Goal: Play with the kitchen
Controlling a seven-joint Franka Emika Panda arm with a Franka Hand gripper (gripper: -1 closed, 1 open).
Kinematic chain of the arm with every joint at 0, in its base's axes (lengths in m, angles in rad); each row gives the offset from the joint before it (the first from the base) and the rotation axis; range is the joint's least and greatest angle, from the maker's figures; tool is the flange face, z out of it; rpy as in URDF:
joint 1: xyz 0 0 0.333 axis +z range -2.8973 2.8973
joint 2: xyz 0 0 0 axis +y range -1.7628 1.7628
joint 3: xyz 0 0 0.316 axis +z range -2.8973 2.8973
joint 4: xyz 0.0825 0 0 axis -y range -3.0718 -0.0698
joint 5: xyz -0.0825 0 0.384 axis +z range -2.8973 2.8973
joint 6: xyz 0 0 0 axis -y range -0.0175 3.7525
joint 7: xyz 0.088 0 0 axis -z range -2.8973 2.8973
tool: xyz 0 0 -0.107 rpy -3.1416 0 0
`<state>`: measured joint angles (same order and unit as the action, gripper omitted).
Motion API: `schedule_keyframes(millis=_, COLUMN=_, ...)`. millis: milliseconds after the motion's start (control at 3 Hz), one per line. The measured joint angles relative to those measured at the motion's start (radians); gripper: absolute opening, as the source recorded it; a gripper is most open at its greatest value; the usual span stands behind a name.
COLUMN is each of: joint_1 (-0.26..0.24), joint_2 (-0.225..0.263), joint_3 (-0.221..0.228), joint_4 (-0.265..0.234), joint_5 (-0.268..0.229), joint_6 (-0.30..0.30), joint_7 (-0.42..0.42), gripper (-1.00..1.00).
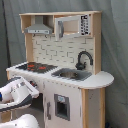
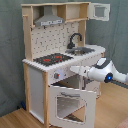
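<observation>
Currently the gripper (image 2: 75, 69) sits at the kitchen (image 2: 55, 55) front edge, just above the half-open oven door (image 2: 70, 102), below the stovetop (image 2: 51, 59); finger state can't be told.

No readable text — none on the kitchen (image 1: 60, 65); no labels

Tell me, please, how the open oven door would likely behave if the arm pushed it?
The oven door hangs open and tilted, so it would probably swing on its hinge rather than flex. It looks like a stiff panel with a window. The kitchen is tall and broad-based, so unlikely to tip.
</observation>
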<state>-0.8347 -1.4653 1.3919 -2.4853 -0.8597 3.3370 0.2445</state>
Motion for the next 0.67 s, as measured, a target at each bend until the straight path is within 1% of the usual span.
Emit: schedule_keyframes(millis=667, joint_1=0.000, joint_2=-0.002, joint_3=0.000, joint_4=0.000, joint_5=0.000, joint_6=0.000, joint_7=0.219, gripper=-1.00)
